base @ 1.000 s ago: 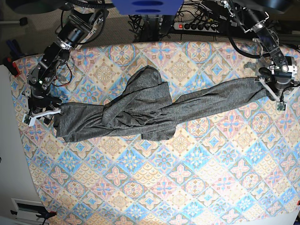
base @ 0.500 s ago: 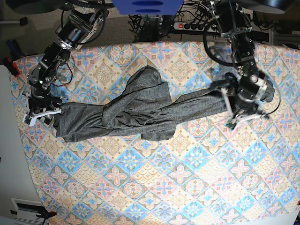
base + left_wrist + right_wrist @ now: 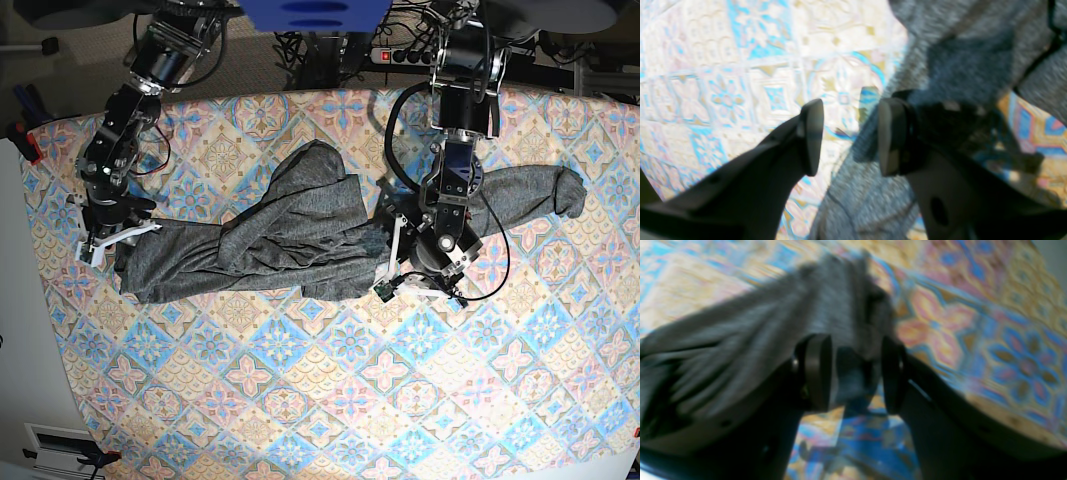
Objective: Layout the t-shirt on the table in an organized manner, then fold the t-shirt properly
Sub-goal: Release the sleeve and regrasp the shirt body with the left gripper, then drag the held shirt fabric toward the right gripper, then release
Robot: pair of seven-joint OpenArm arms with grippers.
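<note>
The dark grey t-shirt [image 3: 290, 230] lies bunched in a long band across the table [image 3: 300, 400], its right end resting loose near the right edge. My left gripper [image 3: 418, 278] hovers over the band's middle. In the left wrist view this gripper [image 3: 846, 133] is open, with grey t-shirt [image 3: 957, 50] fabric below and to the right of the fingers and patterned table [image 3: 723, 83] to the left. My right gripper [image 3: 115, 240] is at the shirt's left end. The right wrist view shows the right gripper [image 3: 853, 373] part open above the t-shirt.
A power strip and cables [image 3: 410, 52] lie behind the table's far edge. A white surface [image 3: 20, 300] borders the table on the left. Patterned cloth shows bare in front of the shirt [image 3: 350, 380].
My left gripper let go of the shirt's right end, opened, and swung from the table's right edge to the middle of the shirt. The right gripper shifted slightly, still part open above the left end.
</note>
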